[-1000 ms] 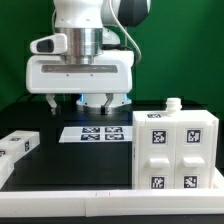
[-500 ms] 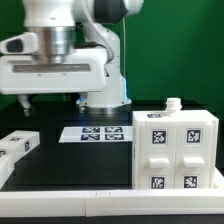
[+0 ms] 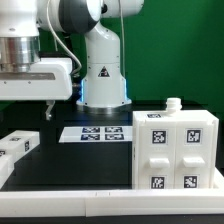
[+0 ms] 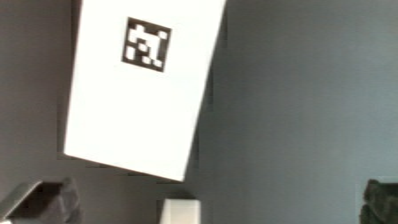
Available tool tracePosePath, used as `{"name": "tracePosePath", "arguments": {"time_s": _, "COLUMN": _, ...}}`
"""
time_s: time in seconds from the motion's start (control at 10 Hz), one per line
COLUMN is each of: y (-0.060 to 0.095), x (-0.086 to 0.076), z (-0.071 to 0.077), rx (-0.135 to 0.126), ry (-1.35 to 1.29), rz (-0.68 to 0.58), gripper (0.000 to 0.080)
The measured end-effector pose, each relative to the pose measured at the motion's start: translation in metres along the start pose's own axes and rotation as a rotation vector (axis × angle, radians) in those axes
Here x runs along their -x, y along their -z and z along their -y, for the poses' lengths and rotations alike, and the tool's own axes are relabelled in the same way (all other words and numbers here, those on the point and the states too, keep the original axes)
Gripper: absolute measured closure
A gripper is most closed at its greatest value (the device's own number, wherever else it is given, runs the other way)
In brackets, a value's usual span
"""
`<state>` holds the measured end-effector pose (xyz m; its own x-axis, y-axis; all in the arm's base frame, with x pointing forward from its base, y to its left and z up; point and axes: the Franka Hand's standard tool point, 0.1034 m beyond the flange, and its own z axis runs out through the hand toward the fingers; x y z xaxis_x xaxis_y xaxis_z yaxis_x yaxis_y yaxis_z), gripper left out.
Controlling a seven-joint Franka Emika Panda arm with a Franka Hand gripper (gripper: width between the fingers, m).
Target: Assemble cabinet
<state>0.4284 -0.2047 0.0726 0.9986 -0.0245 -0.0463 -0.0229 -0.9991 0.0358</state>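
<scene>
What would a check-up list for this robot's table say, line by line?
Surface: black table with a white edge in front.
Job's things: white cabinet box on the exterior view's right; loose white panel on its left, well apart.
Clutter: nothing seen; only the marker board lies flat.
Grippers: gripper open, holding nothing, up off the table.
Cables: a white cable seems to loop beside the arm.
Surroundings: green wall behind.

The white cabinet [image 3: 175,160] carries black-and-white square tags [image 3: 156,139].
</scene>
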Motion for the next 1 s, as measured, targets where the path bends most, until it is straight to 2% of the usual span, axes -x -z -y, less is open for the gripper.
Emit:
{"name": "tracePosePath", "arguments": {"time_s": 0.3, "y": 0.001, "x": 0.002, "z": -0.018, "rx": 0.009, "ry": 0.009, "rz": -0.001, "gripper": 0.0002}}
{"name": "tracePosePath", "arguments": {"time_s": 0.6, "y": -0.003, "x": 0.004, "z": -0.028, "rx": 0.009, "ry": -0.067, "rz": 0.012, "gripper": 0.0002}}
{"name": "tracePosePath", "arguments": {"time_s": 0.8, "y": -0.009, "x": 0.008, "z": -0.027, "rx": -0.009, "ry": -0.130, "rz": 0.051, "gripper": 0.0002}}
{"name": "tracePosePath", "arguments": {"time_s": 1.0, "y": -0.014, "x": 0.011, "z": -0.019, "rx": -0.013, "ry": -0.170, "rz": 0.069, "gripper": 0.0002}}
